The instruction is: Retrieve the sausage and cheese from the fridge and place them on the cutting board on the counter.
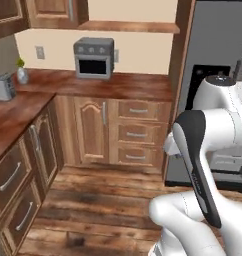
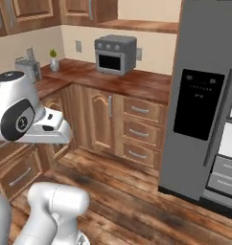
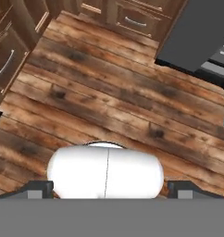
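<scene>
Gripper (image 3: 107,187) hangs wide open and empty over the wood floor (image 3: 109,102) for you, fridge (image 2: 204,95) just ahead, bench (image 2: 132,79) to its left.

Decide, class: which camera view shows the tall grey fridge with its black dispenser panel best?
The right base view: the tall grey fridge shows door, black panel and handle. In the left base view the arm covers much of it; the hand view catches its lower corner.

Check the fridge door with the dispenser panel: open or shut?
Shut: the fridge door with the black dispenser panel stands closed, with white inner shelves showing only to the right of it.
</scene>
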Motion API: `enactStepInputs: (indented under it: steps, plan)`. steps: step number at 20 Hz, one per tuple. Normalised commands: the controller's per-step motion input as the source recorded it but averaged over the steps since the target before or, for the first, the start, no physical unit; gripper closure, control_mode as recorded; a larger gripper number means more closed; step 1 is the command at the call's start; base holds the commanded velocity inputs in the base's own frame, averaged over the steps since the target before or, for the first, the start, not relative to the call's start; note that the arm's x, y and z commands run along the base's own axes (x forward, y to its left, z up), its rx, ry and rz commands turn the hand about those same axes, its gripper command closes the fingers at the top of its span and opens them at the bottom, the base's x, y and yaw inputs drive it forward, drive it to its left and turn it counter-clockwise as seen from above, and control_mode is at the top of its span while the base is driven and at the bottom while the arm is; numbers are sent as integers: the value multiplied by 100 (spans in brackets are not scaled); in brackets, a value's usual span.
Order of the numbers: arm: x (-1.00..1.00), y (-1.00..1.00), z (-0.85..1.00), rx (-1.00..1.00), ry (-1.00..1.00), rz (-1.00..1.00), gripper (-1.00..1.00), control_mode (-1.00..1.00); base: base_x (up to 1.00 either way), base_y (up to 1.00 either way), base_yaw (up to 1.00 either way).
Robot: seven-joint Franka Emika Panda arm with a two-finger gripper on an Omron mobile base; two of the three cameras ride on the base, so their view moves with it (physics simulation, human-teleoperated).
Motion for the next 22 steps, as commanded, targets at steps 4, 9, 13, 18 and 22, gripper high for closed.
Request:
enactStepInputs:
  steps: [4, 9, 13, 18, 22]
  plan:
    - [0, 0, 0, 0, 0, 0, -100, 100, 8, -72, -63]
    - [0, 0, 0, 0, 0, 0, -100, 100, 4, -23, -38]
    - [0, 0, 0, 0, 0, 0, -100, 100, 6, -7, 0]
    - [0, 0, 0, 0, 0, 0, -100, 100, 77, -69, 1]
    - [0, 0, 0, 0, 0, 0, -100, 100, 100, -89, 5]
